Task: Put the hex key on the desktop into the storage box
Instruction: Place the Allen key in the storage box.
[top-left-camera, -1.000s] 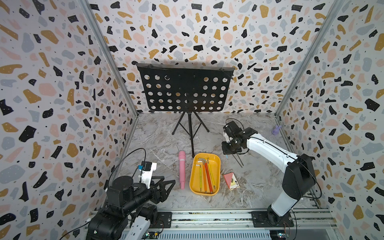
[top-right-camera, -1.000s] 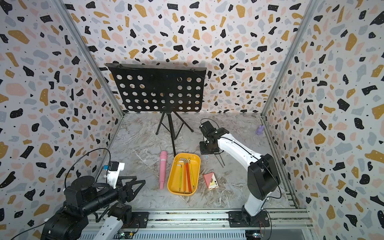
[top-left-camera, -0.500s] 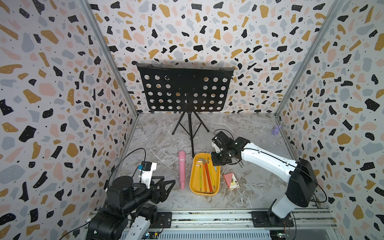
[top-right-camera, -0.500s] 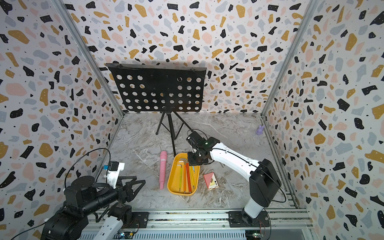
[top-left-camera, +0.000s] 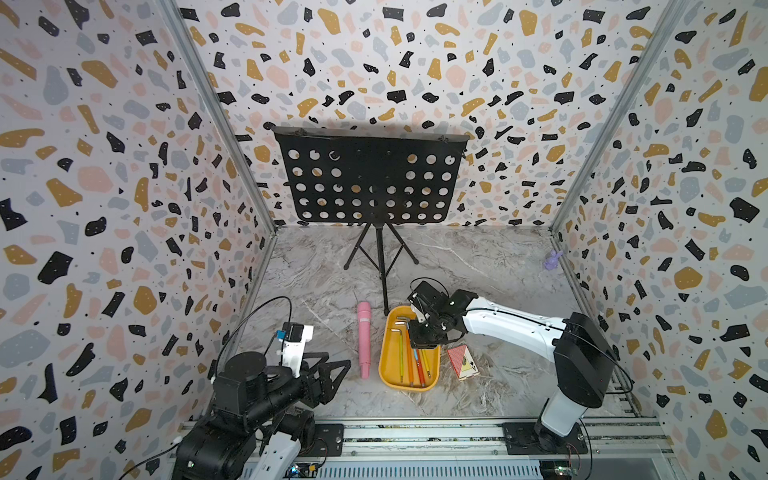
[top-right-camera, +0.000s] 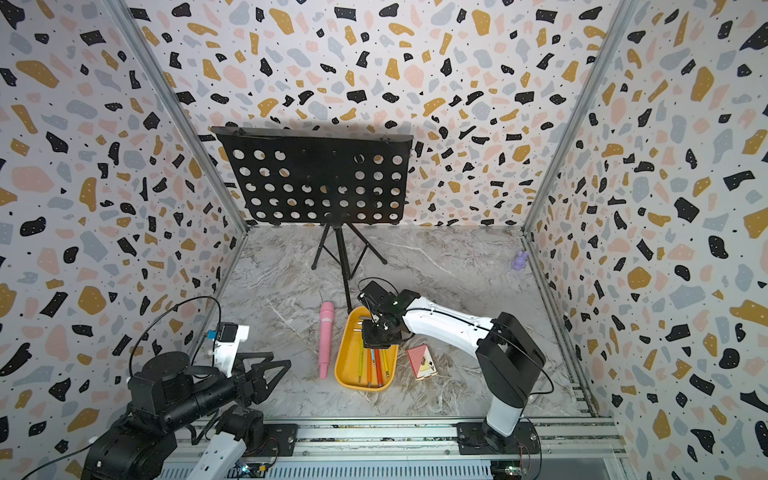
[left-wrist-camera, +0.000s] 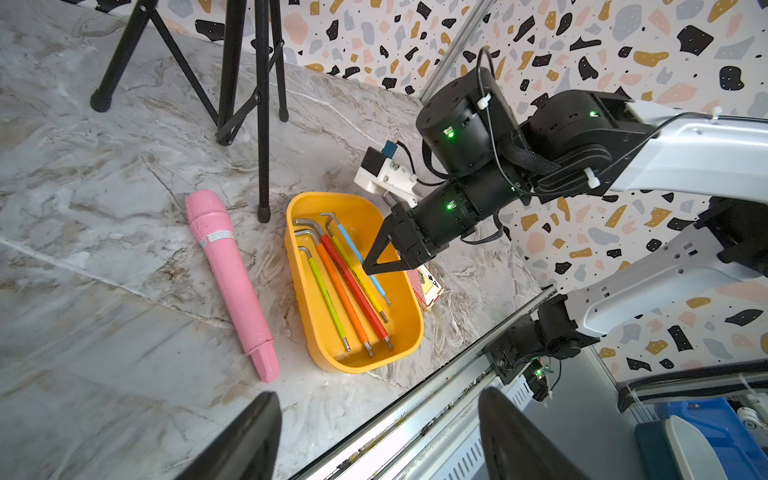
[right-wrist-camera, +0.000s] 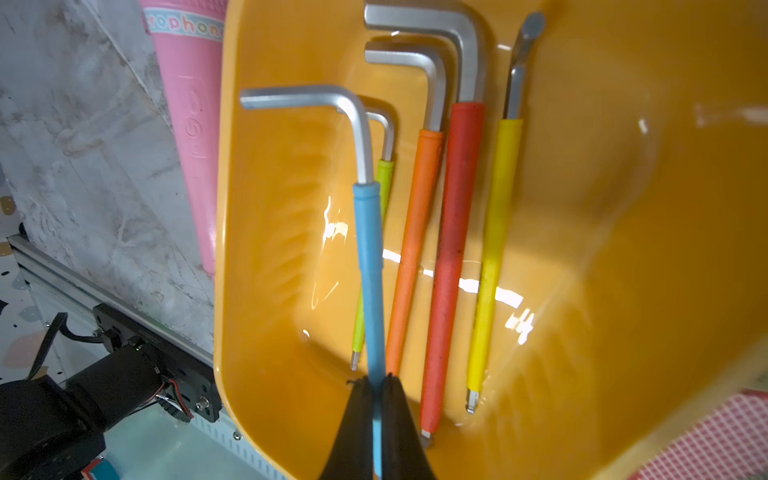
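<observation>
Swung in from just behind and to the right, the right claw (right-wrist-camera: 376, 384) now hangs over the storage box (left-wrist-camera: 357, 365), which it stood clear of a second ago; nothing else has shifted. It is pinched narrow on the blue-sleeved hex key (right-wrist-camera: 368, 249), gripped low on its long arm. The key lies within the box's rim; whether it touches the floor cannot be told. The carry looks done, and what seems left is letting go and drawing clear. The left claw (left-wrist-camera: 378, 395) stands wide and empty at the near left.

The count is five keys. Four lie in the box: green key (right-wrist-camera: 384, 170), orange key (right-wrist-camera: 415, 232), red key (right-wrist-camera: 453, 249) and yellow key (right-wrist-camera: 494, 249). The fifth is held, and none shows on the counter. There is one box, one pink toy microphone (top-left-camera: 364, 338) just left of it, one red card box (top-left-camera: 462, 360) just right, one music stand (top-left-camera: 370, 178) and one purple figure (top-left-camera: 552, 259) far right.
</observation>
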